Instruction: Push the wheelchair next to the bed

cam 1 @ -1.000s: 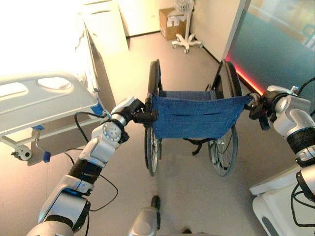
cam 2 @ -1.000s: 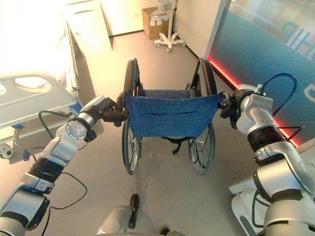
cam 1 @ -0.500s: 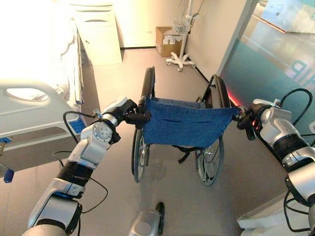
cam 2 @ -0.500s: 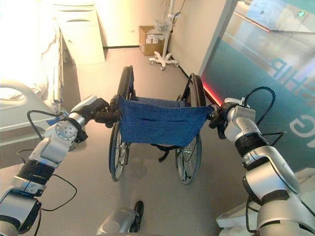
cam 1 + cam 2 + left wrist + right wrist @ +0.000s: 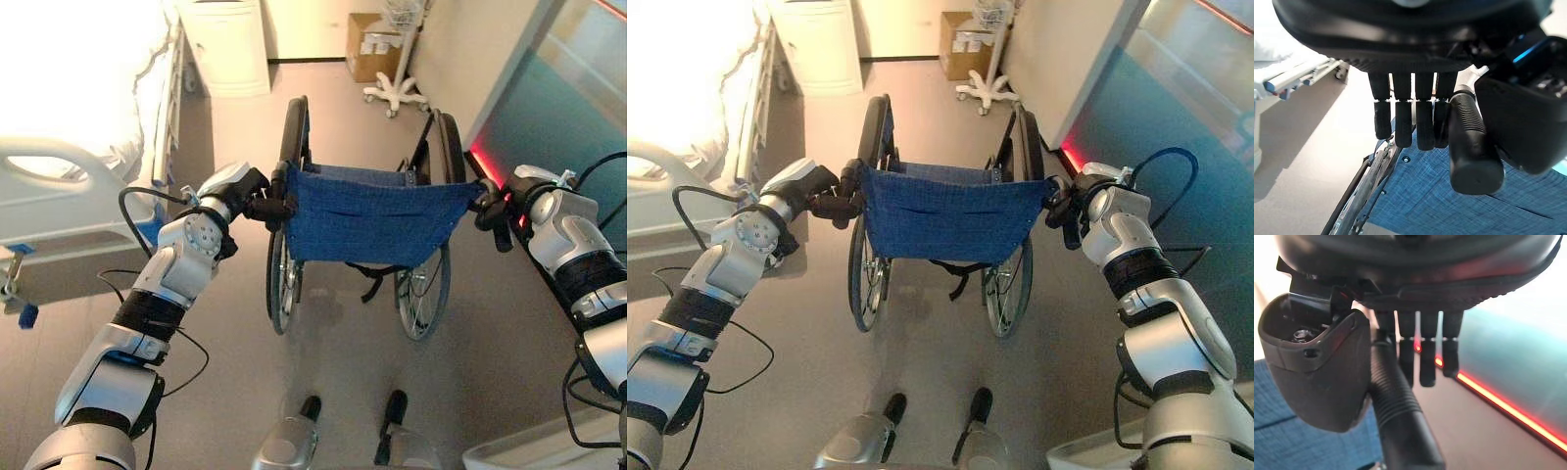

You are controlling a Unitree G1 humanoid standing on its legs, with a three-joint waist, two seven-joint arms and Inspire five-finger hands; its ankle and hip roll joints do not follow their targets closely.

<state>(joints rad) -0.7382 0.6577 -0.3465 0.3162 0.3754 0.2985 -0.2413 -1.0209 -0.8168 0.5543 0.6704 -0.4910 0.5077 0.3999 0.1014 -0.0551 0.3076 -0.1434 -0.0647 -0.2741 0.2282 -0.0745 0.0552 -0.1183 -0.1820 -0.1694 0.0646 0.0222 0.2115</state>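
The wheelchair (image 5: 372,211) with a blue cloth back stands in front of me, its large wheels on the grey floor. My left hand (image 5: 257,201) is shut on the left push handle (image 5: 1469,147), fingers (image 5: 1410,122) on one side and the thumb on the other. My right hand (image 5: 493,211) is shut on the right push handle (image 5: 1400,406) in the same way. The white bed (image 5: 59,186) lies to the left of the wheelchair, its foot end level with my left arm, with a strip of floor between them.
A white cabinet (image 5: 230,44) stands at the far end beside the bed. A cardboard box (image 5: 367,34) and a wheeled stand (image 5: 397,88) sit by the far wall. A teal glass wall (image 5: 578,108) with a red light strip runs along the right.
The whole picture has swung and shifted, so the camera has moved. Both hands keep hold of the push handles and the wheelchair stays between my arms.
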